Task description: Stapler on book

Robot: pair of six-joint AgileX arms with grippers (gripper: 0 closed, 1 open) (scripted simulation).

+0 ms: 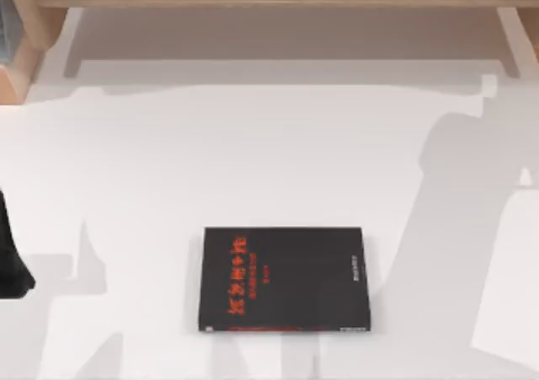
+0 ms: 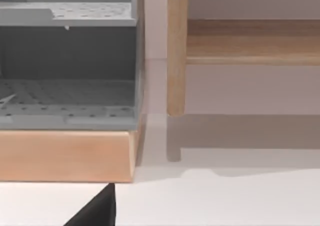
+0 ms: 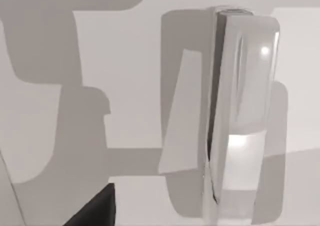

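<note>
Stapler [image 3: 240,121] lies on white table [image 1: 269,144]; wooden shelving [image 2: 65,156] behind.

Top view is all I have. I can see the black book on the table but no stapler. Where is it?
Observer: The stapler shows in the right wrist view, close to that camera.
Operator: Is it on the book yet?
Observer: No. In that view there is white table around it, with its shadow beside it, and no black cover. I cannot tell whether it is resting or lifted. The book you see has nothing on it.
Operator: And what is the left wrist looking at?
Observer: It faces a wooden shelf unit with a grey perforated panel and a wooden post beside it, away from the book.
</note>
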